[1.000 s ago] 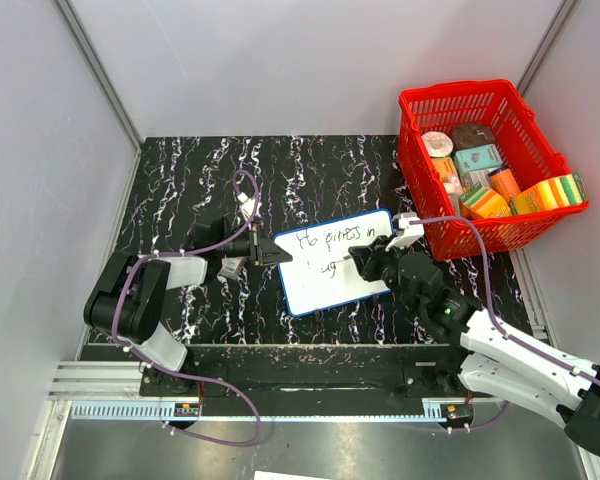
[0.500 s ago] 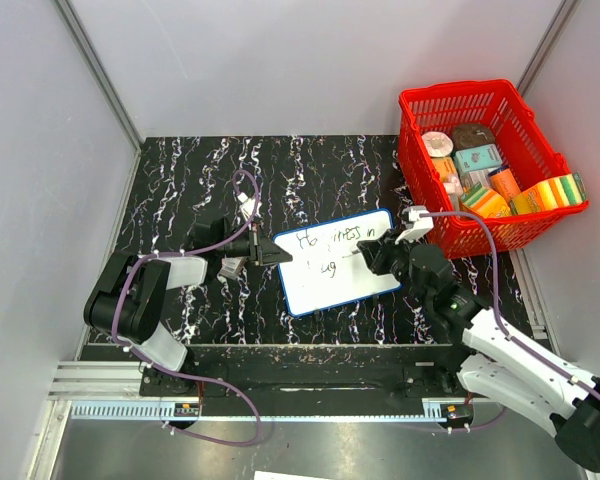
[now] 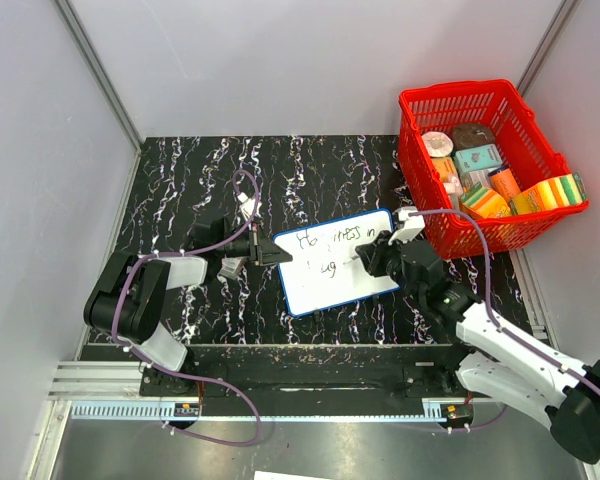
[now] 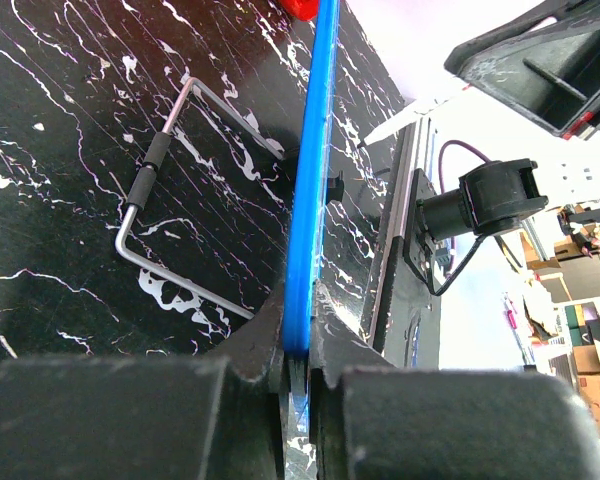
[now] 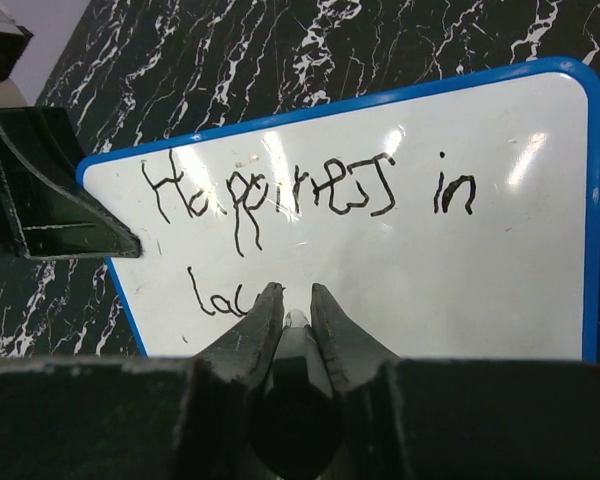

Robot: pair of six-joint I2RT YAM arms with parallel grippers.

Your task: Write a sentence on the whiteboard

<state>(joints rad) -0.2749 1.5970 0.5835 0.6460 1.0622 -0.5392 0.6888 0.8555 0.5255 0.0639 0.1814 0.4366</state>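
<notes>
1. Right gripper [image 5: 295,300]: the two fingers are clamped on a white, slim marker [image 5: 294,350]. The marker's pale tip points down at the board, just right of the last stroke on the second line. Whether the tip touches the surface cannot be told.

2. Task object: the small, flat, white rectangular whiteboard [image 5: 410,270] has a thin blue rim and rounded corners. It lies on the black, white-veined marble-pattern table [image 3: 180,190], between the two grippers and roughly in the middle of the table.

3. Left gripper [image 4: 295,375]: the jaws are closed on the blue rim at the board's left edge, apparently to steady it. A bent grey metal wire with a black sleeve [image 4: 165,150] is behind the board.

4. Progress: the handwritten sentence [image 5: 280,190] is partly done. The first line appears finished. The second line holds only a few letters at its left end, and most of that row is blank. Judged from this, the task is roughly at its midpoint. The rest of the second line is left to write.

5. Legible writing: the first line reads "Happiness in". The second line begins with "l" and what looks like "a" or "o". A further stroke is partly hidden by a finger.

6. Far right: a red plastic lattice basket [image 3: 420,110] holds assorted packets and boxes. Their labels are too small to read.
</notes>
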